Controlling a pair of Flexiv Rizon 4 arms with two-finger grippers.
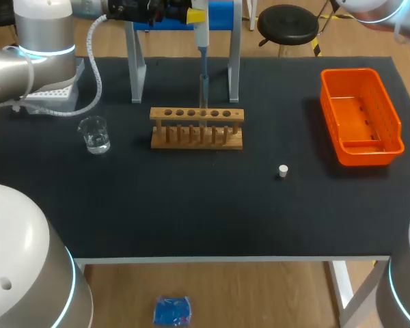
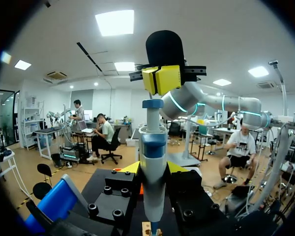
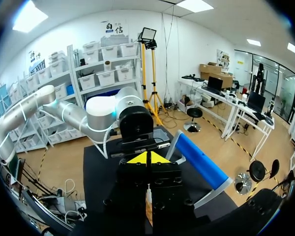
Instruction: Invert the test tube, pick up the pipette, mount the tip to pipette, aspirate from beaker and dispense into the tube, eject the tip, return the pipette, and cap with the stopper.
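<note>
Laboratory, bench prepared for liquid handling. Black worktop (image 1: 191, 219) carries wooden test tube rack (image 1: 197, 128) with row of holes, glass beaker (image 1: 94, 134) with clear liquid, tip box (image 1: 55, 92) at far left corner, small white stopper (image 1: 283, 171), orange plastic bin (image 1: 360, 116). Pipette (image 1: 201, 34) stands upright above rack (blue and white body, tip down). Grey robot arm (image 1: 27, 48) with cyan ring enters from left, so robotics lab too.
</note>
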